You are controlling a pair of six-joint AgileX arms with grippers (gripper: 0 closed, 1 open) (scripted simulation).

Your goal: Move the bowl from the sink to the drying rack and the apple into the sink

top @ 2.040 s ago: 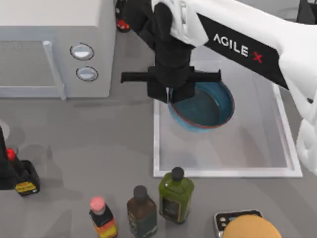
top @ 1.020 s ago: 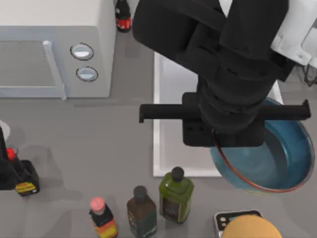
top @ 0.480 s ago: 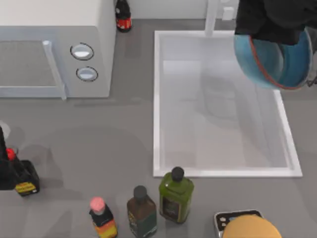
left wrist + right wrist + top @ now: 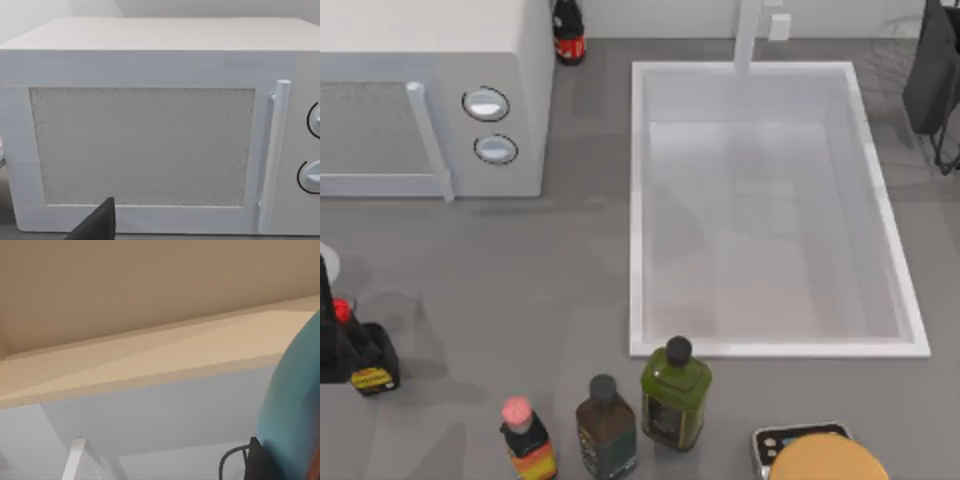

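Note:
The white sink (image 4: pixel 638 200) lies at the table's centre right with nothing in its basin. In the right wrist view the bowl (image 4: pixel 295 405) shows its teal outside close to the camera, with a dark finger (image 4: pixel 257 460) of my right gripper against it. My right arm (image 4: pixel 932 70) is out of the top view; a dark shape is at the table's far right edge, over the thin dark wires of the drying rack (image 4: pixel 947 150). The apple is out of view. My left arm (image 4: pixel 326 320) is parked at the table's left edge; a dark part of its gripper (image 4: pixel 97 225) faces the microwave door.
A white microwave (image 4: pixel 430 90) stands at the back left. Three bottles (image 4: pixel 674 395) stand in a row in front of the sink, with a dark bottle (image 4: pixel 567 30) at the back. A round tan object (image 4: pixel 825 460) sits at the front right.
My right arm lifted the bowl out of the sink, swung it to the right and back, and carried it off the top view's right edge. The sink is now empty.

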